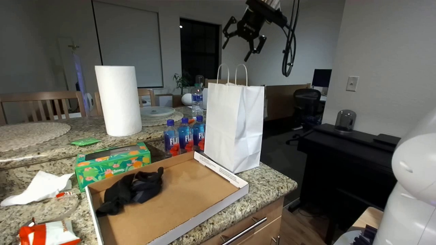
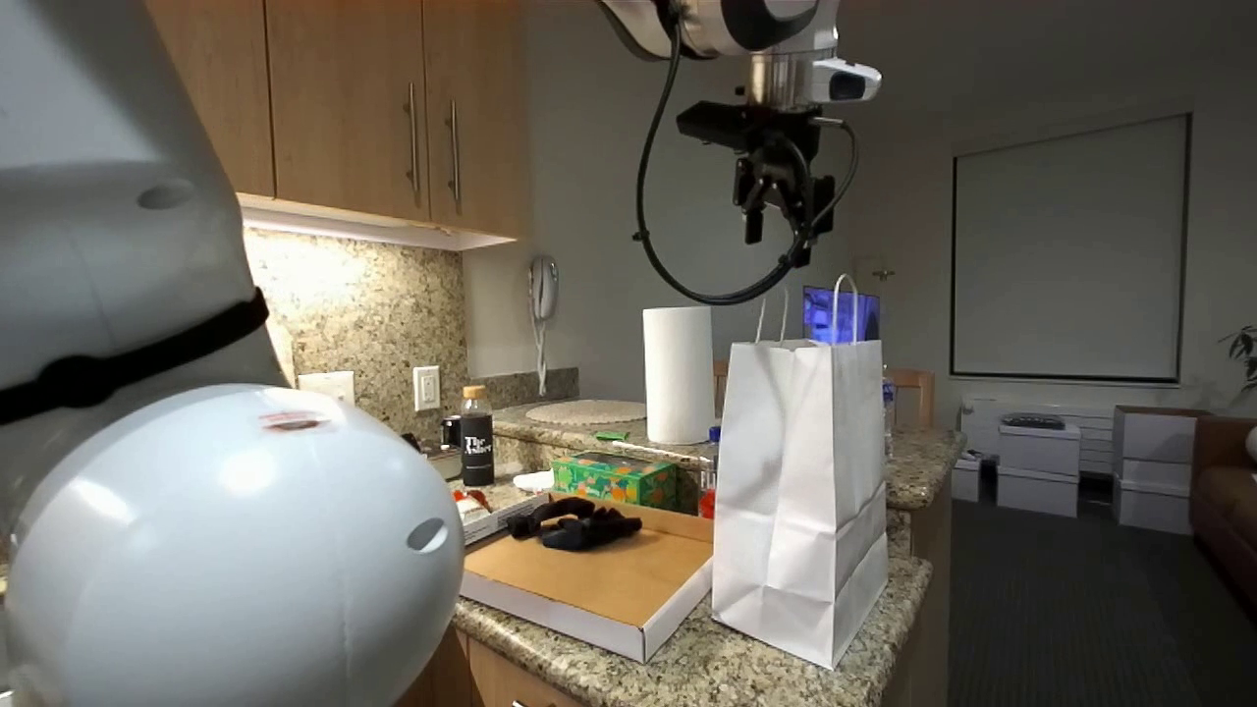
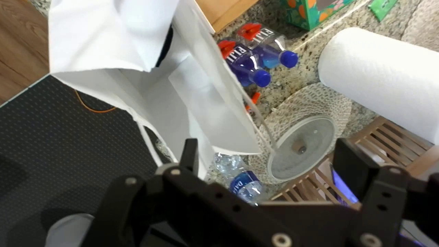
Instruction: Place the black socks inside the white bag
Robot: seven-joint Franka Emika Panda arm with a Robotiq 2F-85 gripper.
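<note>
The black socks (image 1: 144,190) lie crumpled in the shallow cardboard tray (image 1: 190,190); they also show in an exterior view (image 2: 589,530). The white paper bag (image 1: 223,126) stands upright beside the tray with its handles up, and shows in an exterior view too (image 2: 786,491). In the wrist view the bag (image 3: 99,44) is open at the top, and a dark patch (image 3: 166,46) shows inside; I cannot tell what it is. My gripper (image 1: 236,51) is open and empty, above the bag's handles. Its spread fingers show in an exterior view (image 2: 778,241) and in the wrist view (image 3: 269,154).
Several water bottles (image 1: 185,136) stand behind the tray, close to the bag. A tissue box (image 1: 114,163) stands along the tray's back. A tall paper towel roll (image 1: 119,102) stands on the raised ledge. The counter edge (image 1: 289,185) lies just beyond the bag.
</note>
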